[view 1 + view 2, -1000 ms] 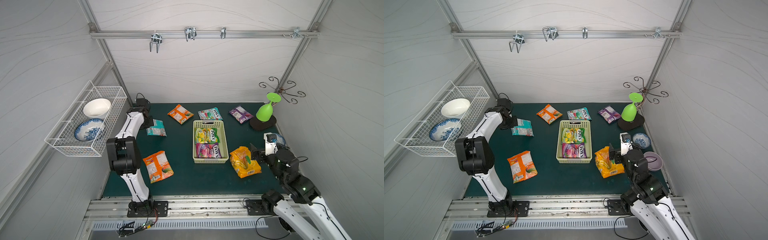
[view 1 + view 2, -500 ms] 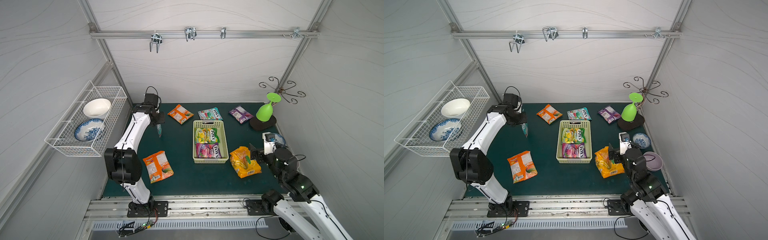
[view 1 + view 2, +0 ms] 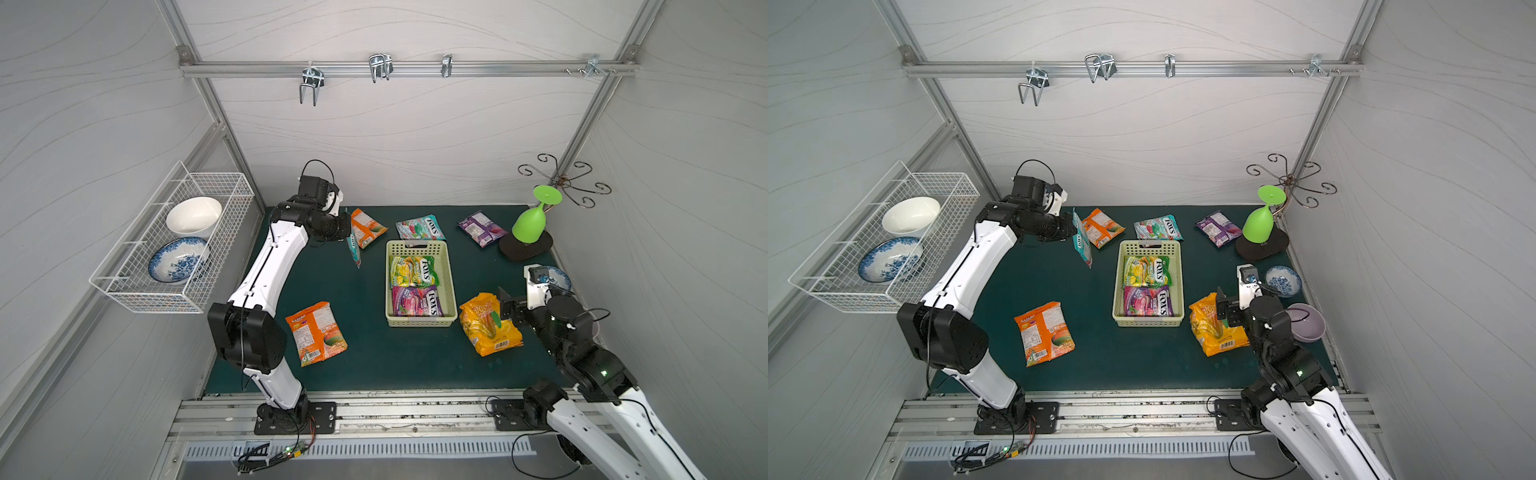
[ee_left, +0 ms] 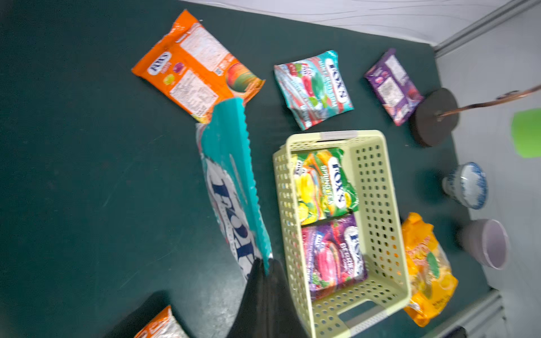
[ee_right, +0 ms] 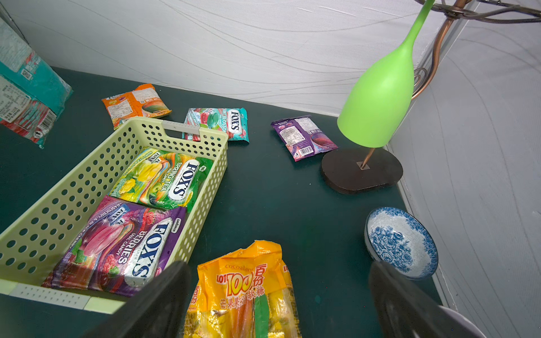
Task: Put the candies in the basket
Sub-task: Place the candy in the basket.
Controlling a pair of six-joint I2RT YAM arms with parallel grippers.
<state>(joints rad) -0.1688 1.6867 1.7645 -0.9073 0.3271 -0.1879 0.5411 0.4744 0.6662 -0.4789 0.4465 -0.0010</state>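
Left gripper (image 3: 349,235) pinches one corner of a glossy teal plastic sweet packet (image 3: 354,251) marked "FOX'S". Its jaws are clamped tight on the wrapper, and the packet hangs edge-down above the dark green mat (image 3: 374,365). Just beyond this gripper lies an orange plastic packet (image 3: 368,226). Off to the gripper's side, past the hanging packet and apart from it, stands the pale green perforated plastic basket (image 3: 419,321). The basket holds a yellow-green packet (image 3: 412,271) and a purple packet (image 3: 415,301), one behind the other.

Right gripper (image 5: 278,266) hovers over one end of a large yellow-orange bag (image 5: 243,292), jaws spread wide and gripping nothing. The basket sits close on one side of it and a small blue-patterned porcelain bowl (image 5: 401,243) on the other. Ahead of this gripper, a second teal packet (image 5: 222,123) and a smaller purple packet (image 5: 304,137) lie flat on the mat. A second orange packet (image 3: 316,332) lies back near the left arm's base.
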